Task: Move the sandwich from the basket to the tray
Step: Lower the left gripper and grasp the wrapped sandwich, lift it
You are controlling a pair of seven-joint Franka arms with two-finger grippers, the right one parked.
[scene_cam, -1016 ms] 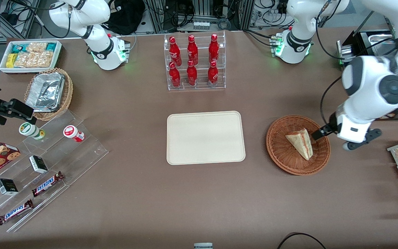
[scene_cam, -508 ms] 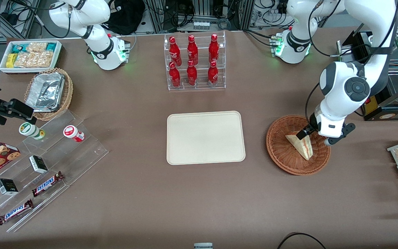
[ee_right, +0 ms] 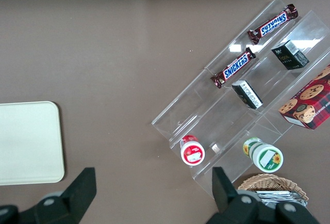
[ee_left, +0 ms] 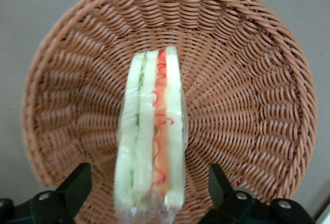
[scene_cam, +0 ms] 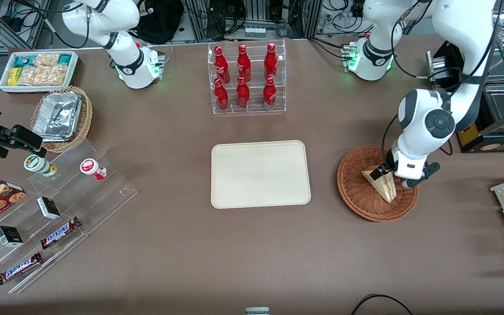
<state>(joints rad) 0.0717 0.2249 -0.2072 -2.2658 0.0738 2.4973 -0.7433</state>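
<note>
The left arm's gripper [ee_left: 149,193] hangs over the wicker basket [scene_cam: 357,197], fingers [ee_left: 77,185] spread wide on either side of the wrapped sandwich [scene_cam: 383,186], not touching it. The sandwich lies in the basket, well apart from the cream tray [scene_cam: 260,173].

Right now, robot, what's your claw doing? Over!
Claw open, above the basket, fingers either side of the sandwich. Sandwich not gripped yet. Tray bare, nothing on the table between basket and tray.
</note>
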